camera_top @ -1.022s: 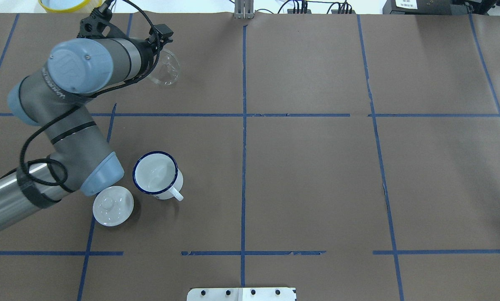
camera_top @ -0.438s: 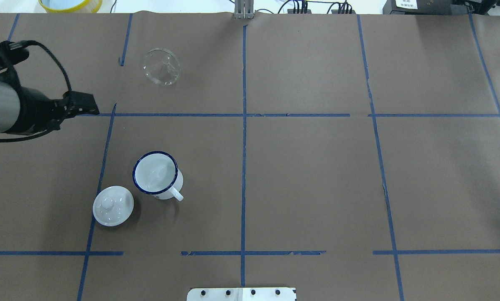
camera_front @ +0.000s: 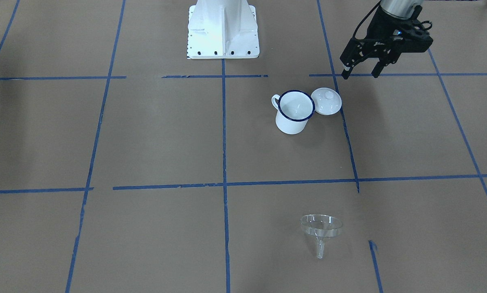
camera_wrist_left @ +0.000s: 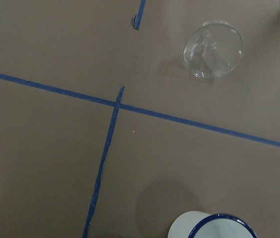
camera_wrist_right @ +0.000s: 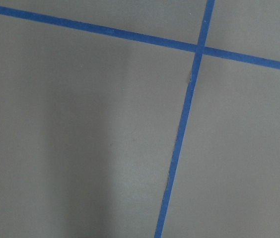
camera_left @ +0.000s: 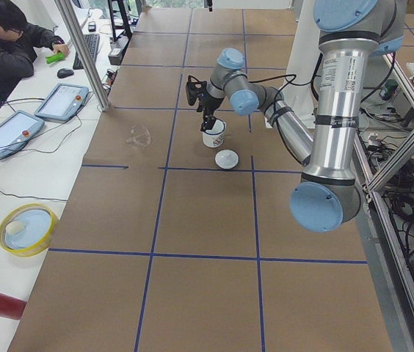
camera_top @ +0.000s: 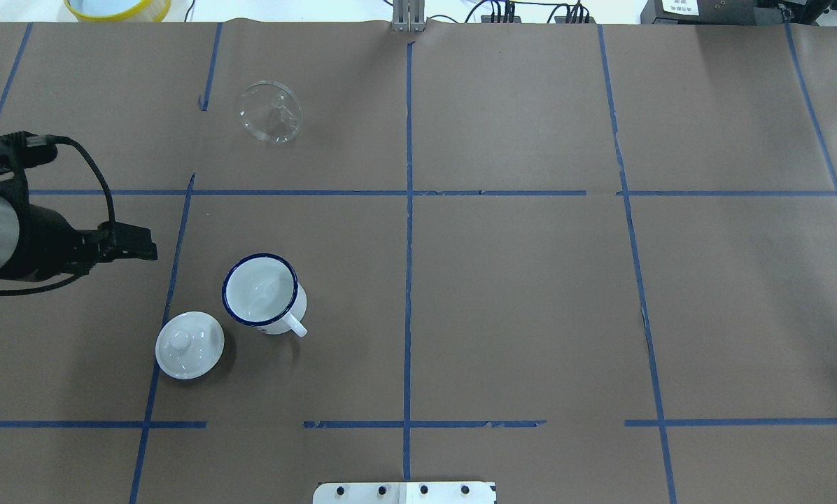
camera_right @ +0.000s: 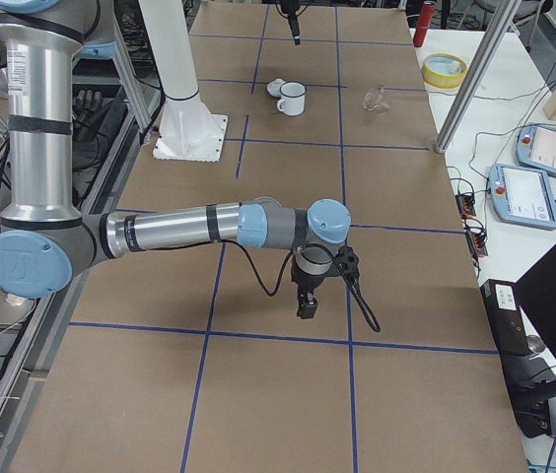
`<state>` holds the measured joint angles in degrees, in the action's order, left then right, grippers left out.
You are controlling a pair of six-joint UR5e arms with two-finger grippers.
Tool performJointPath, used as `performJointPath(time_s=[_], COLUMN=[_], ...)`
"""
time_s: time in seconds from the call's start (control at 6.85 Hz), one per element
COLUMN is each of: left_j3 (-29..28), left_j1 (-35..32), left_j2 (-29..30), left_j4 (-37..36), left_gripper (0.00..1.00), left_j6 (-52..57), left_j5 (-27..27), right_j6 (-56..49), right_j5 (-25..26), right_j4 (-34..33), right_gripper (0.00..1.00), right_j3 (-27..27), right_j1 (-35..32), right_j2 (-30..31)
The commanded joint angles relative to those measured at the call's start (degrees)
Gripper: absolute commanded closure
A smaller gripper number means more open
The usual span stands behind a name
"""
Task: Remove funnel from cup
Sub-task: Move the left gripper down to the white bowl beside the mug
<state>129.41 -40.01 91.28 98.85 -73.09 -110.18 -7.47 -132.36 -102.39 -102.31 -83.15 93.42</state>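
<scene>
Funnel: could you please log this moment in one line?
funnel: on table, apart from cup | cup: empty | left end effector: open, empty

The counter [camera_top: 530,280] is covered in brown paper and divided into large rectangles by blue tape lines [camera_top: 408,245], under even light that casts only soft shadows. Along one long side runs a white desk [camera_left: 53,169] carrying two touch-screen pendants [camera_left: 62,100], a keyboard [camera_left: 88,48], a mouse [camera_left: 64,72] and a yellow-rimmed dish [camera_left: 27,229]. A dark-jacketed person [camera_left: 5,44] sits there beside an aluminium post [camera_left: 82,55].

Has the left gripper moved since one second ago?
Yes. The left gripper left the funnel and came back past the blue tape line, nearer the cup.
</scene>
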Motion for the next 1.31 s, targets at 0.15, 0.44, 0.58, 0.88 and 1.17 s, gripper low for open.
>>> performJointPath(time_s=[0.15,0.44,0.58,0.88,1.17], left_j3=[-10.30,-12.77,-14.26,-16.12,-16.12], left_j1=[7.30,8.71,9.68,10.03,10.56], left_j2=[2.49,2.50,2.58,2.50,2.50], left_j4=[0.90,2.47,4.31,8.10,8.29], left_gripper=[0.00,0.00,0.00,0.00,0.15], left_j6=[-0.04,-0.13,-0.13,0.05,-0.13], left_j5=[-0.04,0.05,0.05,0.05,-0.03], right_j6=[0.00,0.00,0.00,0.00,0.00], right_j5=[0.00,0.00,0.00,0.00,0.00], right_j4=[0.00,0.00,0.00,0.00,0.00], right_gripper=[0.00,0.00,0.00,0.00,0.00], right_j3=[0.01,0.01,0.01,0.01,-0.08], right_j1=[0.00,0.00,0.00,0.00,0.00], right_j2=[0.01,0.01,0.01,0.01,0.01])
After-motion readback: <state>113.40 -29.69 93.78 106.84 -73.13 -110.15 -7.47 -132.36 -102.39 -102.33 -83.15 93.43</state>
